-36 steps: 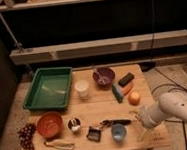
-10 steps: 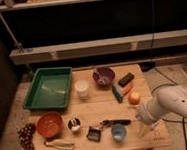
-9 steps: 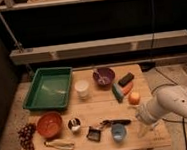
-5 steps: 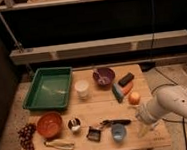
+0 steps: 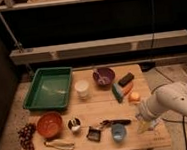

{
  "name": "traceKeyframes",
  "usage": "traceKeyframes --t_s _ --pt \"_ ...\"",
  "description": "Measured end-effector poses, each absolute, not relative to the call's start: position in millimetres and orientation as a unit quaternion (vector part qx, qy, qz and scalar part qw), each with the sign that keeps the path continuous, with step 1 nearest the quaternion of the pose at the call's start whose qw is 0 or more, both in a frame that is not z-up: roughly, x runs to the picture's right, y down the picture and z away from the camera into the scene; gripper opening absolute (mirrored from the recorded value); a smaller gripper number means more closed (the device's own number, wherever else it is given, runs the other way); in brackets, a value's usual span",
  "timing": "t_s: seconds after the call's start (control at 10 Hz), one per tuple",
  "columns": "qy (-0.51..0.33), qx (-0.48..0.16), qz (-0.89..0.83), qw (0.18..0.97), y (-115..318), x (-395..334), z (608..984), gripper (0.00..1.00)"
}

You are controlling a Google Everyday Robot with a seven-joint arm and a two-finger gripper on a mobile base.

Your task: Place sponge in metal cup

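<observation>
Closest to me along the front edge of the wooden table (image 5: 158,135) I see a pale utensil (image 5: 59,144), a small dark object (image 5: 94,134) and the light blue cup (image 5: 118,132). At the front right corner the gripper (image 5: 144,126) hangs low over the table at the end of the white arm (image 5: 172,101), which reaches in from the right. Its jaws are spread wide and, as far as I can make out in this dim view, nothing sits between them.

A row back, from the left: a bunch of dark grapes (image 5: 26,137), the orange bowl (image 5: 49,124), then the metal cup (image 5: 74,124) just to the right of that bowl, upright, and a black-handled tool (image 5: 115,122).

Farther in, the sponge (image 5: 118,92) lies flat on the table, right of centre, with the carrot (image 5: 127,89) just beside it and an orange ball (image 5: 134,97) near it, well apart from the metal cup and from the gripper.

Beyond that stand the white cup (image 5: 82,88), the green tray (image 5: 48,88) on the left, the purple bowl (image 5: 103,76) and the black block (image 5: 126,78). Dark shelving (image 5: 99,46) runs behind the table.
</observation>
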State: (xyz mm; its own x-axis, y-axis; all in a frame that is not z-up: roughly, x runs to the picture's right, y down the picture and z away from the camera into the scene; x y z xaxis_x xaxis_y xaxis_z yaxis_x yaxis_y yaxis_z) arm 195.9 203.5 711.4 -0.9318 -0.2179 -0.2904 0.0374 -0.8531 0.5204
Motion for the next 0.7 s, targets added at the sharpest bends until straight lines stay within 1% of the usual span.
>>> traceKeyframes --t_s 0.4,0.5,0.7 --pt "-0.229 0.137 -0.951 0.156 153.8 211.4 699.5 0.8" --pt "-0.223 0.133 -0.951 0.17 147.8 215.4 697.6 0.8" --pt "-0.223 0.133 -0.951 0.17 147.3 214.3 698.1 0.8"
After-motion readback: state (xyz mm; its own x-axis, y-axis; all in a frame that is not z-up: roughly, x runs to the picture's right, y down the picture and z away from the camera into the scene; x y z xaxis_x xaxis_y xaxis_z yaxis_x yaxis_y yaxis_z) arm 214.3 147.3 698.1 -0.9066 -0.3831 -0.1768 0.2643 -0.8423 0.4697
